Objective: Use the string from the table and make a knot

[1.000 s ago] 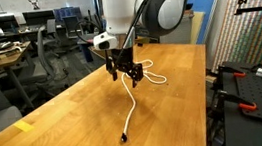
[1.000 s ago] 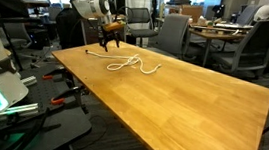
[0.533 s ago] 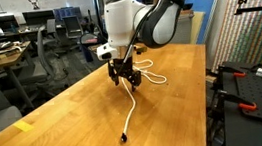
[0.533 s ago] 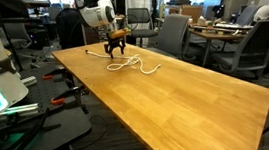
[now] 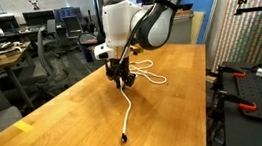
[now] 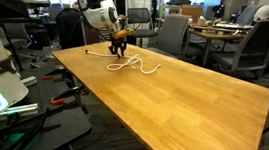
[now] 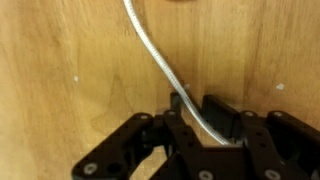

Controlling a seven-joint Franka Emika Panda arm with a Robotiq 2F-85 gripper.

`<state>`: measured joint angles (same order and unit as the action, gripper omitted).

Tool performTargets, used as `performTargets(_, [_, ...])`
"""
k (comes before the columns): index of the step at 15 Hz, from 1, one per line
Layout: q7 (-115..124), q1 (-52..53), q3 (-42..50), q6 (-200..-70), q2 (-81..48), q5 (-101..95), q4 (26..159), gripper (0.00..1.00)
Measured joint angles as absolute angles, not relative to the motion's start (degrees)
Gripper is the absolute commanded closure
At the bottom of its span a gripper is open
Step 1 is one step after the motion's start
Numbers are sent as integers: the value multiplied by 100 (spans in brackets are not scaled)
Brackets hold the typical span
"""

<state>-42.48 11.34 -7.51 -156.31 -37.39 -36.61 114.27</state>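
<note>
Soft even light, blurry wrist view

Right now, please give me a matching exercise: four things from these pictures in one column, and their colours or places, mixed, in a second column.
1. string
2. table
3. tape mark
4. claw

a. yellow, near a table edge
b. black, astride the string
c. white
d. light-brown wood

Pairs: 1-c, 2-d, 3-a, 4-b.
</note>
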Motion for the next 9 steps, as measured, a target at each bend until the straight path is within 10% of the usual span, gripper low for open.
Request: performTargets(9, [-4106, 1046, -1071, -16382, -3484, -3616, 11638, 94])
